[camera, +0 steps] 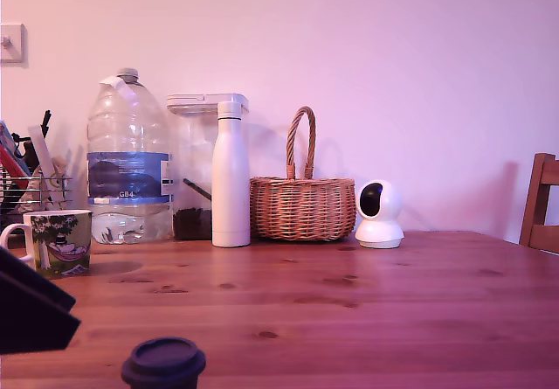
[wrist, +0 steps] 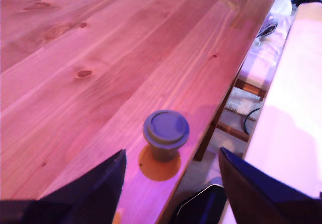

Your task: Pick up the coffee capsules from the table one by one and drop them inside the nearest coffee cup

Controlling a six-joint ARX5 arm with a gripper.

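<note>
In the exterior view, the coffee capsule (camera: 163, 361) stands at the near edge of the bench (camera: 367, 302), rimmed top up. The coffee cup (camera: 58, 242) sits toward the bench's left edge, well apart from it, with a dark part of the arm just in front.

In the wrist view, the tool (wrist: 171, 183) hangs open, its fingers (wrist: 95, 186) spread either side of the capsule (wrist: 165, 133) without touching it; the capsule stands near the bench (wrist: 100, 58) edge.

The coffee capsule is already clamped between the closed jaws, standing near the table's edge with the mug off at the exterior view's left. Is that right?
Not quite. The wrist view shows the coffee capsule standing free on the table near its edge, with the gripper open, its jaws spread apart short of the capsule and not touching it. The mug does sit at the exterior view's left.
</note>
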